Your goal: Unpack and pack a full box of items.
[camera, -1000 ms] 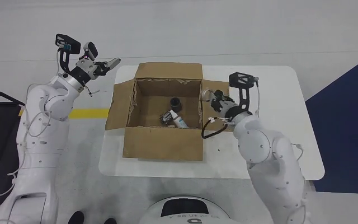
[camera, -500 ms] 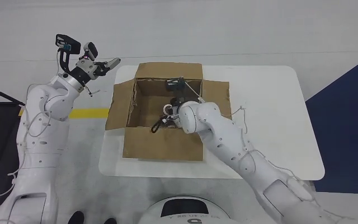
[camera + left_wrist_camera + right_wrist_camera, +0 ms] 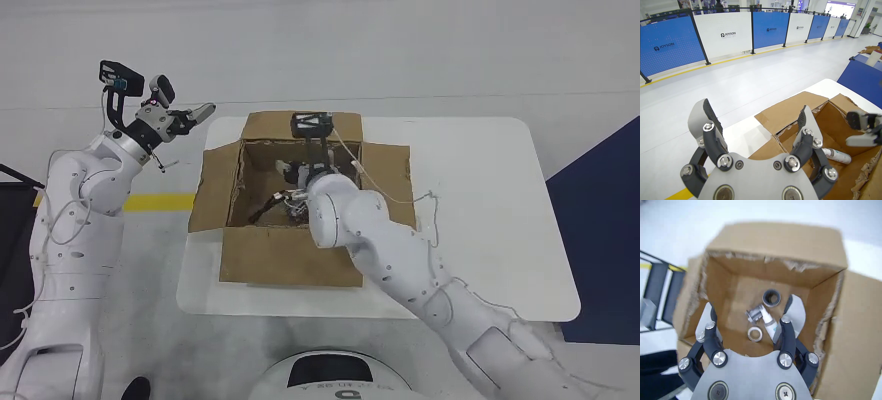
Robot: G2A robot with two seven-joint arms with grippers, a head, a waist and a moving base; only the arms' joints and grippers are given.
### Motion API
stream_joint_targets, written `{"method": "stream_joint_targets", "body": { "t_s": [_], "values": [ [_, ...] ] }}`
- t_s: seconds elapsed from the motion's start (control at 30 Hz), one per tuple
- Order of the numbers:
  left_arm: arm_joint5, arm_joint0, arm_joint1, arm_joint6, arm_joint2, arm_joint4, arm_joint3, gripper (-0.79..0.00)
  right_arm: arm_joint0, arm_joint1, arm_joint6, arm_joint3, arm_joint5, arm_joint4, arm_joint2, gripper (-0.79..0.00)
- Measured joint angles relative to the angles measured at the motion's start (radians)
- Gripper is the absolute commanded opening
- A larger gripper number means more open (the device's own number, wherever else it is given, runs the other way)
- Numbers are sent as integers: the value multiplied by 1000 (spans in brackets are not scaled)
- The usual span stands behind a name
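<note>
The white table point(image 3: 470, 200) carries 1 open cardboard box point(image 3: 290, 258), which sits toward the table's left half with its 4 flaps folded outward and torn, ragged edges along the rim point(image 3: 776, 243). From the left wrist view the box point(image 3: 791, 117) lies beyond and to one side of that arm's fingers.

The right arm stretches across the box opening, and the right gripper point(image 3: 750, 306) hangs inside the box above its floor. Its 2 fingers are spread wide with nothing between them; the left wrist view shows the same gripper point(image 3: 857, 130) parted over the box interior. The left gripper point(image 3: 755, 106) is held off the table's left edge, above the pale floor and well apart from the box, raised point(image 3: 190, 115), its fingers likewise spread and empty.

4 small items lie together on the box floor. A white tube point(image 3: 769, 323) with a pointed nozzle lies on its side; its lower end is hidden behind 1 right finger, so contact cannot be judged. It also lies in view near the box wall point(image 3: 836, 154). A black ring point(image 3: 771, 298) sits just beyond the nozzle. A grey flanged fitting point(image 3: 754, 314) lies against the tube, and a white ring point(image 3: 755, 334) rests just beside both.
</note>
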Motion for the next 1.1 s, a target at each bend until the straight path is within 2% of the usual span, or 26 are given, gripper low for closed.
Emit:
{"method": "stream_joint_targets", "body": {
  "t_s": [0.17,0.27,0.37,0.83,0.97,1.1],
  "values": [
    [0,0,0,0,0,0,0,0,-253,54,-119,-288,-135,3,231,0],
    [0,0,0,0,0,0,0,0,-385,73,-176,-382,-209,61,376,0],
    [0,0,0,0,0,0,0,0,-473,79,-226,-415,-264,181,492,0],
    [0,0,0,0,0,0,0,0,-475,78,-233,-407,-254,191,503,0],
    [0,0,0,0,0,0,0,0,-482,75,-237,-349,-217,369,627,0],
    [0,0,0,0,0,0,0,0,-493,79,-193,-272,-243,552,749,0]
  ]
}}
